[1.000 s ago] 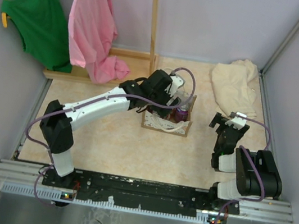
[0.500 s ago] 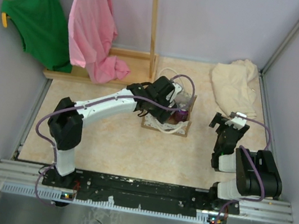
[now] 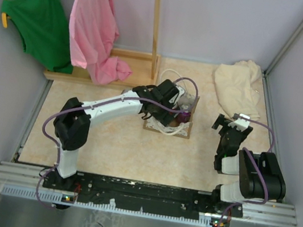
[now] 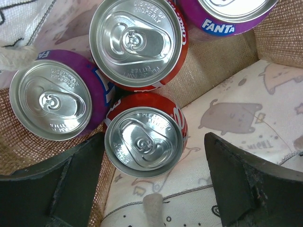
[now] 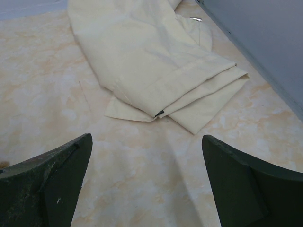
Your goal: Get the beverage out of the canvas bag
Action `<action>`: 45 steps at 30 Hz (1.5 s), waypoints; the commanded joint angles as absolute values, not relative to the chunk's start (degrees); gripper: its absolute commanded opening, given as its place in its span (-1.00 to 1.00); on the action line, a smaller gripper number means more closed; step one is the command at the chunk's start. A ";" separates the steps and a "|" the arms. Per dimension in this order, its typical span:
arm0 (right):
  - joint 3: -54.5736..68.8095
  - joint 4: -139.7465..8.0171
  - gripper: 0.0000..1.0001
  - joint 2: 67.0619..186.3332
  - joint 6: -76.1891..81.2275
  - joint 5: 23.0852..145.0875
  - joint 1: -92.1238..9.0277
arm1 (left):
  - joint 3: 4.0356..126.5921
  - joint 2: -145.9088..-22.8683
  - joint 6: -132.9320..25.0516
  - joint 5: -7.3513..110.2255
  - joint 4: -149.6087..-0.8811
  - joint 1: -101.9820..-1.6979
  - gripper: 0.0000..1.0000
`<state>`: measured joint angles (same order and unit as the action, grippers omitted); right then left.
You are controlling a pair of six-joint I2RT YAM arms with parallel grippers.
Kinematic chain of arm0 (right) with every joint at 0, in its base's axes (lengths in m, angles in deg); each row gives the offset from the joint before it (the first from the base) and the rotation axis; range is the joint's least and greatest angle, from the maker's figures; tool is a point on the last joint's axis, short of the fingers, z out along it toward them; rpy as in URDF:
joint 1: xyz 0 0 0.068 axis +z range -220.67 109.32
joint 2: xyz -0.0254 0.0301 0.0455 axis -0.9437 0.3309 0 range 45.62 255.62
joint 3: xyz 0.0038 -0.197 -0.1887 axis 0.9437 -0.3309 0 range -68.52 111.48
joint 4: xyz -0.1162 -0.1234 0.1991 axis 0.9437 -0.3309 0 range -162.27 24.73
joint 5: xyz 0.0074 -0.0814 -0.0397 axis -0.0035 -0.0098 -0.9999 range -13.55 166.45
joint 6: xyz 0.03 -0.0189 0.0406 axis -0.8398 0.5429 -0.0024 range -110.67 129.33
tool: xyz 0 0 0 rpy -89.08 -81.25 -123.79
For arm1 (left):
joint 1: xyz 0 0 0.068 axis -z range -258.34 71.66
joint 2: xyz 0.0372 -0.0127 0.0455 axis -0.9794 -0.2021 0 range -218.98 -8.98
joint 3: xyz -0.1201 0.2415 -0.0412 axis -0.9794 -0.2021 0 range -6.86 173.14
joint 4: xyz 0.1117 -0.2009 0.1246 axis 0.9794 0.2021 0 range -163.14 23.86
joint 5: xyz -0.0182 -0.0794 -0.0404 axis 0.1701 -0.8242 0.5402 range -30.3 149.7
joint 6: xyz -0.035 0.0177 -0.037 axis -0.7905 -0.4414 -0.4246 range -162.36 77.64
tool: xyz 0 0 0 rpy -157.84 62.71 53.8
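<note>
Top view, left to right: a green shirt point(image 3: 40, 12) and a pink shirt point(image 3: 96, 24) hang on a wooden rack point(image 3: 154, 22) at the far left corner of the worktop point(image 3: 112, 142). The left arm point(image 3: 106, 106) reaches from the near edge to the canvas bag point(image 3: 167, 129), which stands upright near the middle, toward the far edge. The left gripper point(image 3: 174, 110) sits in the bag's open mouth. A folded cream cloth point(image 3: 239, 87) lies in the far right corner. The right gripper point(image 3: 231, 126) hovers near the right edge, nearer than the cloth. Left wrist view: four upright cans stand close together inside the bag point(image 4: 246, 109), namely a purple can point(image 4: 49, 104), an upper red can point(image 4: 137, 42), a lower red can point(image 4: 144, 142) and a purple Fanta can point(image 4: 232, 14). The left gripper point(image 4: 151, 179) is spread wide and grips nothing. It straddles the lower red can, with one finger just beside the can and the other slightly further off. Right wrist view: the right gripper point(image 5: 147, 189) is likewise spread and empty above bare worktop, the cloth point(image 5: 151, 61) ahead.
</note>
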<state>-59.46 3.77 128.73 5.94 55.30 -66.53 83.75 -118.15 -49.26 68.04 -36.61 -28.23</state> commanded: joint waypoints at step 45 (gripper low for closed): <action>-58.67 6.23 0.98 128.85 6.57 54.35 -66.02 | 88.63 -116.12 -42.76 64.18 -35.15 -29.84 -1.00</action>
<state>-59.46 3.77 128.75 5.94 55.30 -66.53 85.37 -121.36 -45.19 66.18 -36.89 -29.39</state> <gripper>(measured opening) 0.991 0.726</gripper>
